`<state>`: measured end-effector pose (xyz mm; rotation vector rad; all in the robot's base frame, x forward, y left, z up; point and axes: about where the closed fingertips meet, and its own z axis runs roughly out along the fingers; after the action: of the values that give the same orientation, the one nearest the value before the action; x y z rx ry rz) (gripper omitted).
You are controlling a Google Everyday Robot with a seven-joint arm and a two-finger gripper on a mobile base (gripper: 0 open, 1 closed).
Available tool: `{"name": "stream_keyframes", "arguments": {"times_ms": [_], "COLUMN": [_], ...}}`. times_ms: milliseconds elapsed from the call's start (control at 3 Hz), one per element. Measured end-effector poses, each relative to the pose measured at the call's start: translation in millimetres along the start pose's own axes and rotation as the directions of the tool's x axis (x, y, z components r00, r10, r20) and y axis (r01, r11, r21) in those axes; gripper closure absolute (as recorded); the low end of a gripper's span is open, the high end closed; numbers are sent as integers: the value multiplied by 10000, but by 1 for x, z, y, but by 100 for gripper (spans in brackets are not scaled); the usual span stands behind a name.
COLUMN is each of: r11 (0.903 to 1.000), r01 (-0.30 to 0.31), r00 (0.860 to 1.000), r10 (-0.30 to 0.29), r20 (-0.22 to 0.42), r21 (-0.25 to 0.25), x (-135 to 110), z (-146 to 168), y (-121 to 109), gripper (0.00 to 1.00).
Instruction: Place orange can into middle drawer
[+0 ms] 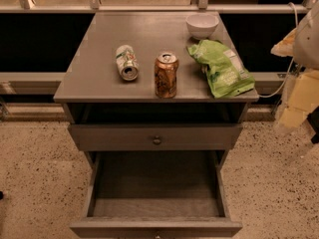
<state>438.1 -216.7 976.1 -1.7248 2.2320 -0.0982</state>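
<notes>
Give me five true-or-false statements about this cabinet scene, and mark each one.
1. The orange can stands upright on the cabinet top. True.
2. The white-and-green can stands upright. False: it lies on its side, left of the orange can.
3. The middle drawer is pulled open, with nothing visible inside. True.
4. The end effector holds the orange can. False: it is at the view's right edge, beside the cabinet and apart from the can.
5. The white bowl sits in the open drawer. False: it is on the cabinet top at the back right, behind the green bag.
</notes>
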Motion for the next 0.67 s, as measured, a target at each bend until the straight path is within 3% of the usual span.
{"name": "stream_keyframes", "arguments": {"times_ms": [333,667], "r11": [10000,9990], "r01": [0,431], "r00": [10000,9967], "r10": [0,-423], "r20": [0,696], "r21": [0,-101], "x": [0,-35], "z": [0,14], "y": [0,-26], "gripper": [0,0]}}
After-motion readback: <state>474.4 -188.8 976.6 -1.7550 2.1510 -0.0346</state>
